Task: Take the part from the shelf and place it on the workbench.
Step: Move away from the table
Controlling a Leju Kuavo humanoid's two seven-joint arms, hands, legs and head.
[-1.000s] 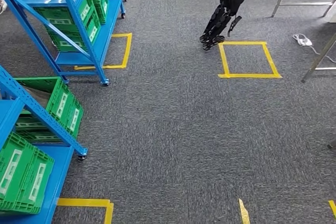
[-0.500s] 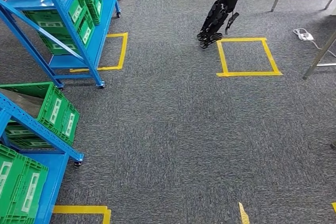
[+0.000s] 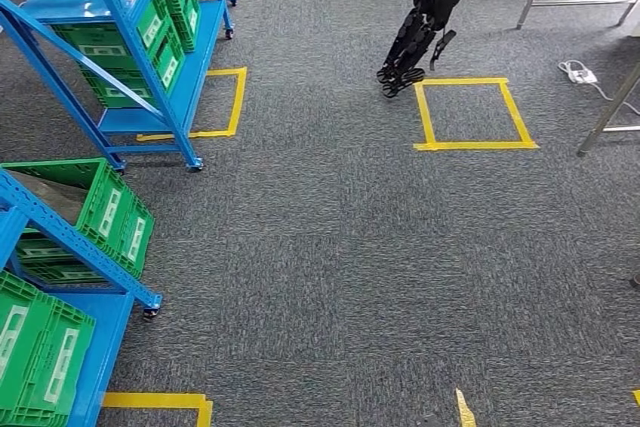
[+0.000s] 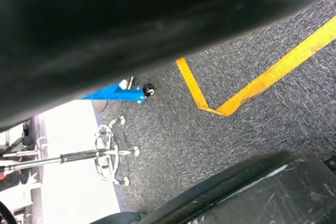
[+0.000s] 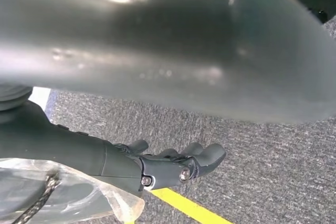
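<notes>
In the right wrist view my right hand (image 5: 158, 166) reaches out over the grey carpet. It is empty; clear plastic is wrapped around the forearm, with a braided cable under it. In the head view two blue shelf racks stand on the left, the nearer one (image 3: 53, 227) and the farther one (image 3: 143, 57). Both carry green crates (image 3: 113, 212). Metal table legs (image 3: 607, 112) show at the far right.
Another black robot (image 3: 426, 7) stands at the top centre beside a yellow taped square (image 3: 472, 112). A white cable (image 3: 577, 72) lies by the table legs. Grey carpet stretches across the middle. A chair base (image 4: 108, 150) and a shelf caster (image 4: 148, 89) appear in the left wrist view.
The whole head picture has shifted a little left and then back down, so the camera has moved. The distant robot's legs have kept the same stance.
</notes>
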